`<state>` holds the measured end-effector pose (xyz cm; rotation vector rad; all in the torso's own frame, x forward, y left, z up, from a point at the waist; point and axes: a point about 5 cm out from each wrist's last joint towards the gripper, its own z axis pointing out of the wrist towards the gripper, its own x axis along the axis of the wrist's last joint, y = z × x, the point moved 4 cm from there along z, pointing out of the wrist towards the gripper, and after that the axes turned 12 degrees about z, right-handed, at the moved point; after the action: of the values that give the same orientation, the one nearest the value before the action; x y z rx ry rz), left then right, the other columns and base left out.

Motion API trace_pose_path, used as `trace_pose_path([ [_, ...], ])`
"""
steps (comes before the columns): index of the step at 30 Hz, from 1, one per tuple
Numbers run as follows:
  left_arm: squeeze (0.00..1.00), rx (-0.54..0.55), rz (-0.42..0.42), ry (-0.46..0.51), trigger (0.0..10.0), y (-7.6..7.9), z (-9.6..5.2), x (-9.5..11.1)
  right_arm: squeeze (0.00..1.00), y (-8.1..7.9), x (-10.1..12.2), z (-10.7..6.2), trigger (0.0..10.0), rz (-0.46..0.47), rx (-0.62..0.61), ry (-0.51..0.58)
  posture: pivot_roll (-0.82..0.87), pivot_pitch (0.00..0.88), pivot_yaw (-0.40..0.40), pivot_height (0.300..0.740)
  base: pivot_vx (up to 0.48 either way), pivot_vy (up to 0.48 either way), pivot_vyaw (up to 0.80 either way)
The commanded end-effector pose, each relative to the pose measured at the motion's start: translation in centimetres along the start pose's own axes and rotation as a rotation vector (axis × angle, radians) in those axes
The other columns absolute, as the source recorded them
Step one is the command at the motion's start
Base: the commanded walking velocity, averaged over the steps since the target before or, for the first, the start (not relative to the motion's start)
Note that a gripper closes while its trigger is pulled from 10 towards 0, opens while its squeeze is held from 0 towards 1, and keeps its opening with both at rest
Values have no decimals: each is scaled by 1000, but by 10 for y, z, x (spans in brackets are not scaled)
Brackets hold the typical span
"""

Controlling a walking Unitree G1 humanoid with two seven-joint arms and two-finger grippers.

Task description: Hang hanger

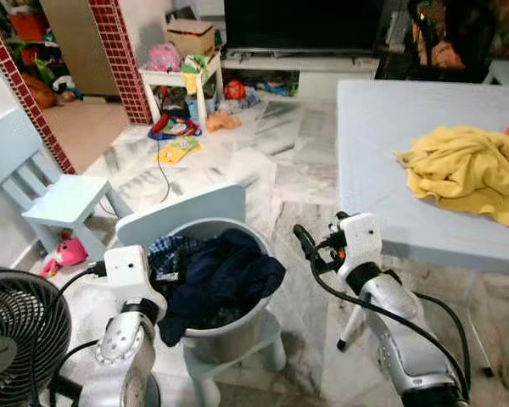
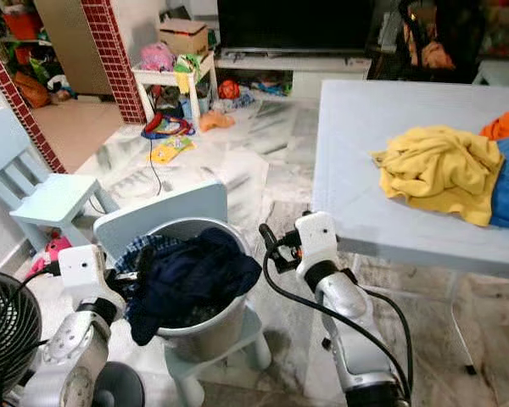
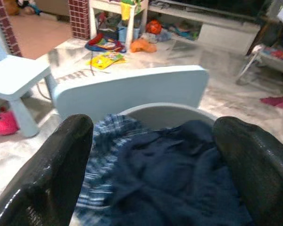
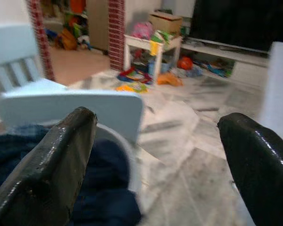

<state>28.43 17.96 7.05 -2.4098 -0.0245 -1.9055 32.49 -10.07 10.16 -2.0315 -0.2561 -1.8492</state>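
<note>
Laundry bucket [image 1: 229,326] on small chair [image 1: 237,360], marble floor [image 1: 280,170] (toy-strewn); both grippers spread.

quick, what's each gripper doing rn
left gripper: open, empty, over the dark clothes.
right gripper: open, empty, beside the bucket.

Head stereo pair down-fwd; left wrist cam close over laundry bucket [image 1: 229,326], right beside it, fwd-facing.
</note>
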Motion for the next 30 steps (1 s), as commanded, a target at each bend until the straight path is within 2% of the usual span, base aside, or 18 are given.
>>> trace_pose_path([
  [1,0,-19,-18,-21,10000,8,3,1,0,5,8,-1,10000,-18,-6,17,-44,0,36,740,0,0,0],
  [6,0,-38,-38,-56,10000,13,7,0,0,5,10,0,10000,-20,-6,21,-50,0,38,740,0,0,0],
  [9,0,-61,-38,-39,10000,16,11,6,0,4,12,0,10000,-22,-5,25,-52,0,40,740,0,0,0],
  [20,0,-43,-49,-47,10000,15,19,8,0,4,11,-1,10000,-24,-5,23,-54,0,41,740,0,0,0],
  [22,0,-34,-73,-52,10000,15,18,7,0,4,11,-2,10000,-26,-4,24,-59,0,44,740,326,0,0],
  [30,0,-38,-77,-52,10000,18,19,7,0,3,13,-3,10000,-28,-3,28,-63,0,45,740,370,0,0],
])
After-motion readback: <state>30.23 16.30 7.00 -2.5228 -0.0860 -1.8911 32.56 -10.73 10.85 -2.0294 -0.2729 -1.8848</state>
